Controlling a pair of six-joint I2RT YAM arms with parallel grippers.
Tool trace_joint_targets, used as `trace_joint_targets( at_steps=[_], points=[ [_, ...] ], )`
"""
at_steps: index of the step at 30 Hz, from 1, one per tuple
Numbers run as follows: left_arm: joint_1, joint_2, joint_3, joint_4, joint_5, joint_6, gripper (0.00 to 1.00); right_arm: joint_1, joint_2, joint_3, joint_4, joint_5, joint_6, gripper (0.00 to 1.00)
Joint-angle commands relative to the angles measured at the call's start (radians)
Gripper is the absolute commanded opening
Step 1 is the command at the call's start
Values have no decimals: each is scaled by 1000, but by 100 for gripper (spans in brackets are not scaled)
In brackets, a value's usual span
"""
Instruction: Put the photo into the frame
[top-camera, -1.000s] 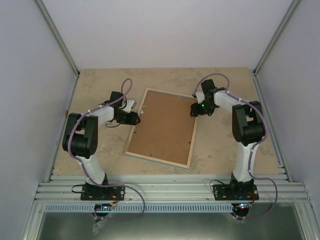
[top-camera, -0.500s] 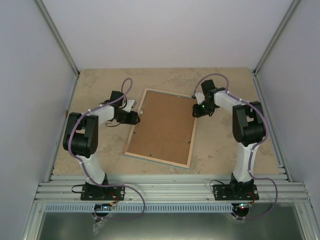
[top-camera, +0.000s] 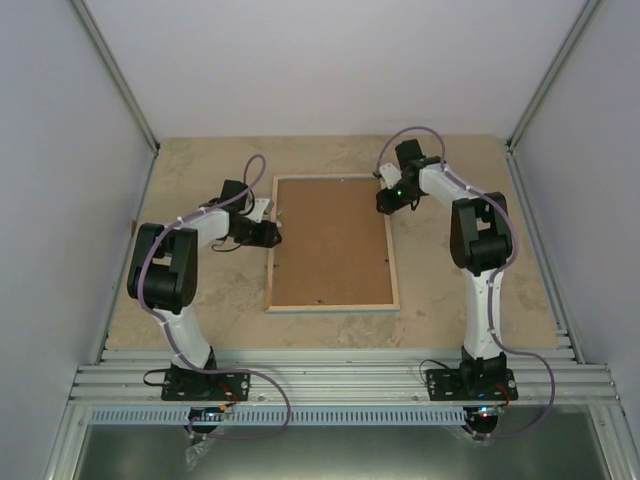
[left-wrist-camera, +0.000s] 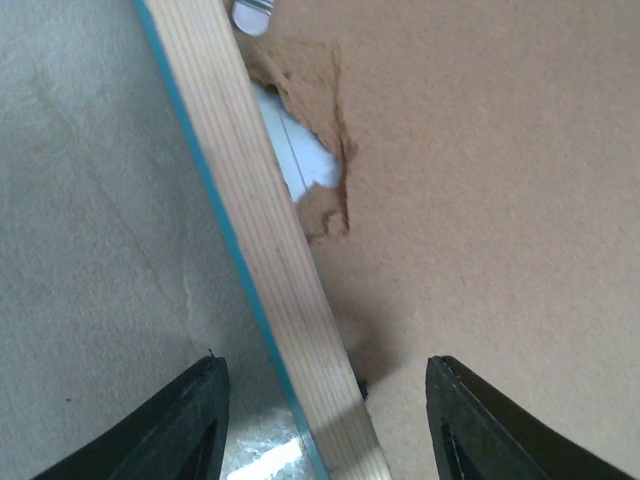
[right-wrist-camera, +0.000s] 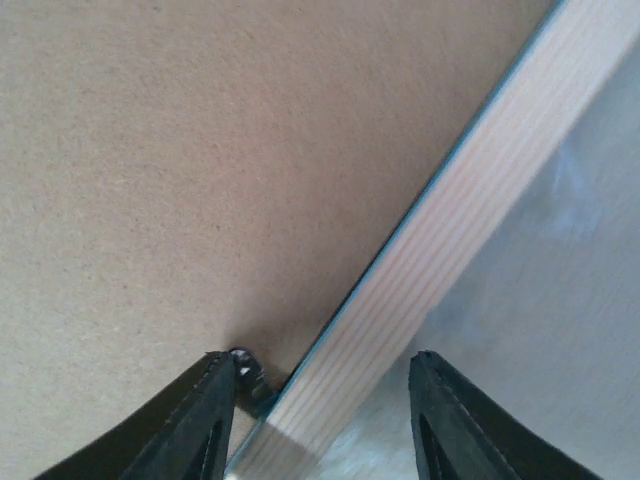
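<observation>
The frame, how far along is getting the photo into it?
Done: the frame lies face down with the backing board in it. In hand: the left gripper and right gripper straddle its opposite rails, jaws open. Remaining: unclear; the photo is nowhere in view, so it may already be under the board.

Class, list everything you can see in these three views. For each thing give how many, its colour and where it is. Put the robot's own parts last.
frame: one, light wood back with a blue edge, lying face down mid-table
backing board: one, brown, set inside the frame
tear: one, white showing beneath, in the backing board by the frame's left side
metal tab: one, silver, at the board's edge just past the tear
table: one, beige marbled, under the frame
left arm: one, white and black, left of the frame
right arm: one, white and black, right of the frame
left gripper: one, black, astride the frame's left side
right gripper: one, black, astride the frame's right side
</observation>
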Motion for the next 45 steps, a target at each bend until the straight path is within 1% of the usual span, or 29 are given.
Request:
trace_joint_targets(
  at_steps=[1, 3, 6, 9, 12, 14, 17, 19, 26, 29, 39, 41, 45],
  points=[
    [0, 1, 17, -30, 45, 14, 58, -33, 77, 133, -50, -23, -178, 61],
    [0, -23, 7, -25, 61, 15, 60, -52, 44, 165, -85, -90, -194, 74],
    [0, -50, -12, -13, 50, 9, 61, -64, -37, 127, -123, -126, -167, 82],
    [0, -60, -29, 0, 44, -4, 61, -63, -136, -4, -147, -175, -84, 85],
    [-1, -66, -43, 10, 46, -12, 61, -42, -258, -210, -119, -202, -30, 85],
    [0, -66, -47, 11, 42, -7, 61, -27, -301, -344, -101, -201, -10, 85],
    [-1, -61, -56, 13, 40, -8, 61, -16, -328, -443, -83, -199, 25, 84],
    [-1, -59, -60, 15, 43, -12, 61, -2, -345, -477, -51, -178, 28, 84],
    [-1, -52, -55, 13, 40, -11, 61, 52, -333, -494, -10, -130, 56, 78],
    [0, -51, -54, 11, 38, -11, 61, 67, -315, -492, -11, -92, 58, 74],
    [0, -39, -50, 12, 23, -10, 61, 68, -333, -558, -33, 39, -31, 60],
    [0, -30, -40, 8, 22, -10, 60, 68, -335, -560, -44, 47, -47, 58],
    [0, -15, -29, 3, 18, -9, 60, 68, -340, -576, -50, 62, -89, 58]
  ],
)
